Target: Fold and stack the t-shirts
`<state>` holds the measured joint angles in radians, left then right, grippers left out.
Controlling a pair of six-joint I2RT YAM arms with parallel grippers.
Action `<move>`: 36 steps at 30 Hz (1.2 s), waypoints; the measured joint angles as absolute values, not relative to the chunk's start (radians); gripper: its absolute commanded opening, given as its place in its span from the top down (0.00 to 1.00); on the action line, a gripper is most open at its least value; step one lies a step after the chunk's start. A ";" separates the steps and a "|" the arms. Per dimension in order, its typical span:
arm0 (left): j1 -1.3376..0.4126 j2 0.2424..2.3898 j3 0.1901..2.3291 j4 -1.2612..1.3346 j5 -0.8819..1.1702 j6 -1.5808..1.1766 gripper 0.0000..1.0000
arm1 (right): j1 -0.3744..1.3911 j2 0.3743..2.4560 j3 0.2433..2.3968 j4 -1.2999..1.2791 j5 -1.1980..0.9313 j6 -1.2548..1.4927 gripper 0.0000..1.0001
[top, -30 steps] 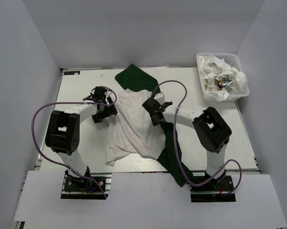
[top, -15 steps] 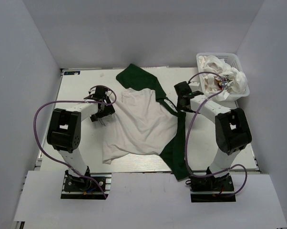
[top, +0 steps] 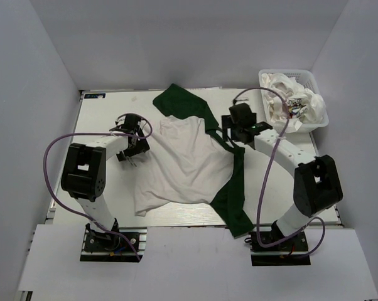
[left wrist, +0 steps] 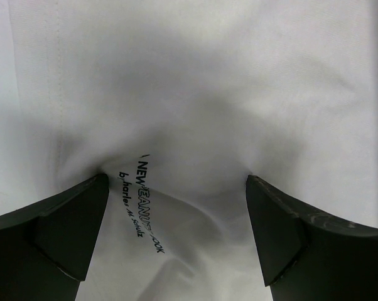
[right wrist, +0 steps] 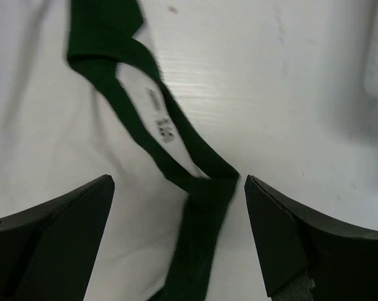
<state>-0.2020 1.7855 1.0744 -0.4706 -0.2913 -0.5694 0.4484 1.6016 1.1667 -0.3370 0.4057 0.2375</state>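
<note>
No fold is yet made: the green-sleeved t-shirt (top: 186,166) is spread rumpled on the table (top: 101,119). Only the wrist views show the left gripper (left wrist: 176,182) parted over its black print (left wrist: 142,207) and the right gripper (right wrist: 179,182) parted over its collar (right wrist: 151,132). Farther off, the other t-shirts (top: 292,100) are heaped in the basket (top: 266,110), seen only from above.

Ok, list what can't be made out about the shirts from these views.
- Printed text on the spread t-shirt: in the left wrist view it is partly creased into a fold, so it cannot be read whole.
- Neck label: in the right wrist view it is too blurred to read.
- Bunched shirts in the basket: in the top view they are too small and tangled to count.
</note>
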 measured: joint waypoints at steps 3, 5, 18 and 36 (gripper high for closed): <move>-0.202 1.780 1.072 -0.482 -0.287 -0.569 0.00 | 0.516 1.697 1.277 -0.326 0.352 0.185 0.10; -0.200 1.776 1.069 -0.489 -0.285 -0.570 0.00 | 0.537 1.799 1.383 -0.324 0.336 0.163 0.10; -0.200 1.773 1.065 -0.508 -0.312 -0.597 0.00 | 0.592 2.319 1.908 -0.455 0.412 0.122 0.10; -0.202 1.816 1.117 -0.546 -0.407 -0.639 0.00 | 0.405 2.346 1.916 -0.547 0.662 0.180 0.10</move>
<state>-0.2020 1.8160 1.1172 -0.5457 -0.4068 -0.6392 0.4049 2.3455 1.9156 -0.5472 0.6621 0.1802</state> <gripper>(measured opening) 0.997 0.903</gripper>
